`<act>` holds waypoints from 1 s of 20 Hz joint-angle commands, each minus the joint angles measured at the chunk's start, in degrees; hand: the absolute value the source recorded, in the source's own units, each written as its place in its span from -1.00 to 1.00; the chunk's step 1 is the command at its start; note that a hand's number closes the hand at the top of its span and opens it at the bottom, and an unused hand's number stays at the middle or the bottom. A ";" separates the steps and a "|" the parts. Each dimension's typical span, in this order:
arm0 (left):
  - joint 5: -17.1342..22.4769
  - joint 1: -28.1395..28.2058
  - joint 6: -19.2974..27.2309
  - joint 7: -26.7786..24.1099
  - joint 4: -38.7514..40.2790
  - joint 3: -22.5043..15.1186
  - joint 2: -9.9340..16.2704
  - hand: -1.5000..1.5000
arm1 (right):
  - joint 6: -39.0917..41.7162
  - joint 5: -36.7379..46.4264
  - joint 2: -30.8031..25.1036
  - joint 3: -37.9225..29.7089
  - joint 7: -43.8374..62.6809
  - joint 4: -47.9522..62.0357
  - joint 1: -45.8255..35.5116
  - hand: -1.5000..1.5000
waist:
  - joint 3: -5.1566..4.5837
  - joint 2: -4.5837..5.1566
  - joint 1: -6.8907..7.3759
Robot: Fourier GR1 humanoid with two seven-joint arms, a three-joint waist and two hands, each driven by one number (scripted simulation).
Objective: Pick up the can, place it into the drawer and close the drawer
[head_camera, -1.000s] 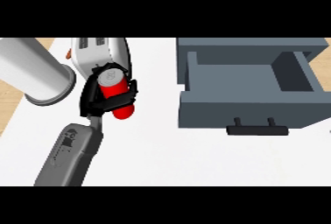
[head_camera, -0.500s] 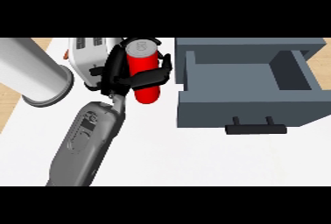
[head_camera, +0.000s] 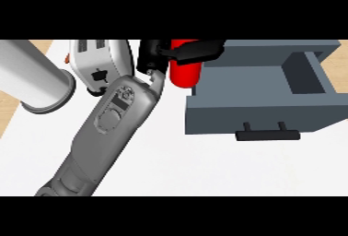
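Head view: one grey forearm (head_camera: 112, 124) comes up from lower left of frame toward top middle. Which arm it is, cannot tell for sure. Black hand (head_camera: 155, 56) at top middle, fingers curled round red can (head_camera: 183, 73). Can held up, just left of grey drawer (head_camera: 262, 103), touching or very near its left wall. Drawer open, black handle (head_camera: 267, 135) at front. White toaster (head_camera: 98, 62) upper left, beside hand. Big white cylinder (head_camera: 32, 78) at far left.

Red can (head_camera: 183, 73), grey drawer (head_camera: 262, 110)
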 commanded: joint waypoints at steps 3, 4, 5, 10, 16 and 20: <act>3.52 -13.45 2.53 0.75 11.48 0.98 -0.13 1.00 | -0.49 1.77 1.55 1.45 -0.73 0.58 0.00 -1.00 | 0.01 0.21 -0.78; 2.77 -15.80 3.01 1.98 13.24 1.48 -0.14 1.00 | -1.67 2.07 0.35 1.62 2.46 -0.70 -2.89 -1.00 | 0.00 0.21 -0.57; 4.80 -13.89 8.10 3.05 9.84 -5.09 -0.14 1.00 | -0.39 2.81 2.24 2.05 -2.66 1.44 0.40 -1.00 | 0.02 0.04 -0.70; 8.04 -19.81 4.11 -2.94 21.67 -1.28 -0.14 1.00 | -0.88 1.49 -0.32 0.19 1.13 1.19 -3.31 -1.00 | 0.02 0.31 -0.89; 13.78 -24.80 8.23 -4.15 28.33 -7.24 -0.14 1.00 | -0.52 1.25 -0.19 0.82 1.47 1.71 -4.23 -1.00 | 0.07 0.52 -2.31; 13.38 -28.44 3.49 -7.70 36.52 -2.68 -0.14 1.00 | -2.49 3.18 -0.10 1.48 3.93 1.05 -6.06 -1.00 | 0.03 0.64 -1.65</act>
